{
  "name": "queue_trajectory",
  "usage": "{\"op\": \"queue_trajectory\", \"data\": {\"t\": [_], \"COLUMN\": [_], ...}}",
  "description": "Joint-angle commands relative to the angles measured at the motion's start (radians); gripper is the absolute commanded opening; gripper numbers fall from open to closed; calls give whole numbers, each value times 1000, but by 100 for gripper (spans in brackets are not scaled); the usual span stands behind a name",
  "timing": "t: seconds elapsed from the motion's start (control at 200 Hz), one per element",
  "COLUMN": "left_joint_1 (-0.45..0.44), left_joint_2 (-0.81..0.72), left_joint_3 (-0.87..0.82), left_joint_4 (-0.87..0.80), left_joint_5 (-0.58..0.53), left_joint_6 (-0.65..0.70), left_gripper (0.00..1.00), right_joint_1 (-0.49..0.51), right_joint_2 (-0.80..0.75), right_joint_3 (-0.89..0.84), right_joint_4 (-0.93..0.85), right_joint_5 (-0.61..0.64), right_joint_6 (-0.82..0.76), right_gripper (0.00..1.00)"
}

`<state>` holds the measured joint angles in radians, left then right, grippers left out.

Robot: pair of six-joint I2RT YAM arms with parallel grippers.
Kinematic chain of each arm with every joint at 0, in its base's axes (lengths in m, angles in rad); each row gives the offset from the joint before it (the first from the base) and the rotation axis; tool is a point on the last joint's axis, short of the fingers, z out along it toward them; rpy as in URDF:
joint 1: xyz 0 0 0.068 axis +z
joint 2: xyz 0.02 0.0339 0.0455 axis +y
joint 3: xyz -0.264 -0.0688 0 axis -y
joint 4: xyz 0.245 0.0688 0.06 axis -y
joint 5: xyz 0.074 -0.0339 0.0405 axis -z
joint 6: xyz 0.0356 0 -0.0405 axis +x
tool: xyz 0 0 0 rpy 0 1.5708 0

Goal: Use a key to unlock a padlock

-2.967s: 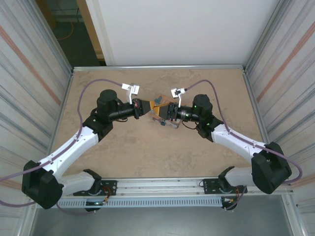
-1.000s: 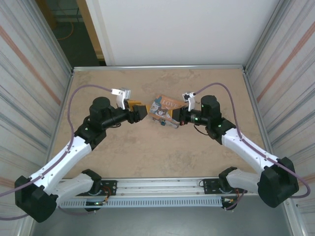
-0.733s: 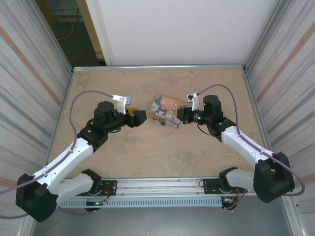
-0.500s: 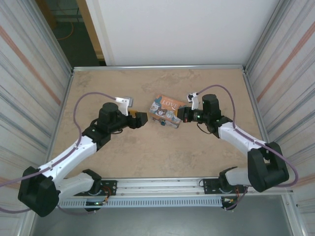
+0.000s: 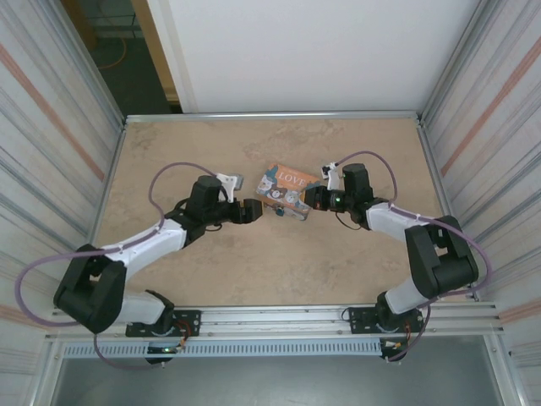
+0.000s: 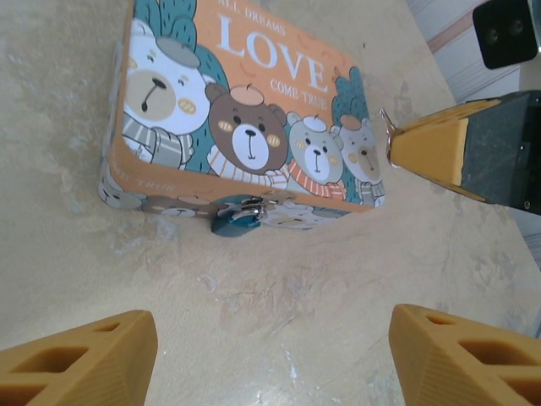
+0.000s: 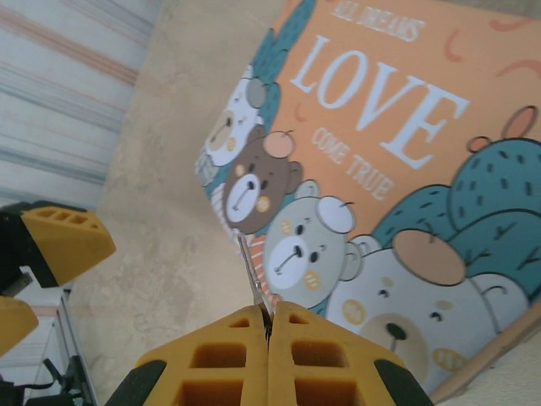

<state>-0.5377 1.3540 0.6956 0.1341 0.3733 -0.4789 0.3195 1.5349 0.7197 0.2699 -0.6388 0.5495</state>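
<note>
Right tool pressed together, pinching thin silver key; key tip pointing along tin lid edge. Left tool spread wide, facing tin's long side wall, apart from it. Padlock: tiny, teal body, thin silver shackle, hanging mid-length at foot of that wall, just above table. Tin orange, bear picture, "LOVE" on lid.

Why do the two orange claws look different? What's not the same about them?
The left gripper is spread wide open, while the right gripper is squeezed shut. The right gripper pinches a thin silver key; the left gripper holds nothing. Both are orange-tipped, and both point toward the tin from opposite sides.
</note>
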Motion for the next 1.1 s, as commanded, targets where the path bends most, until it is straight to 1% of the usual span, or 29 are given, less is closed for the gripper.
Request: {"op": "queue_trajectory", "data": {"t": [0.0, 0.346, 0.546, 0.772, 1.097], "left_joint_1": [4, -13, -19, -21, -33], "left_joint_2": [53, 250, 325, 401, 476], "left_joint_3": [39, 115, 141, 163, 200], "left_joint_4": [64, 117, 141, 177, 200], "left_joint_5": [63, 141, 151, 163, 133], "left_joint_6": [-24, -41, -50, -66, -56], "left_gripper": [71, 66, 64, 61, 56], "right_joint_1": [-5, -13, -13, -8, 4], "right_joint_2": [35, 86, 97, 103, 97], "right_joint_3": [42, 65, 58, 34, 21], "right_joint_4": [30, -3, -40, -44, -49], "right_joint_5": [-29, -12, -1, 0, 2], "right_joint_6": [24, 7, -16, -20, -21], "right_gripper": [0, 0, 0, 0, 0]}}
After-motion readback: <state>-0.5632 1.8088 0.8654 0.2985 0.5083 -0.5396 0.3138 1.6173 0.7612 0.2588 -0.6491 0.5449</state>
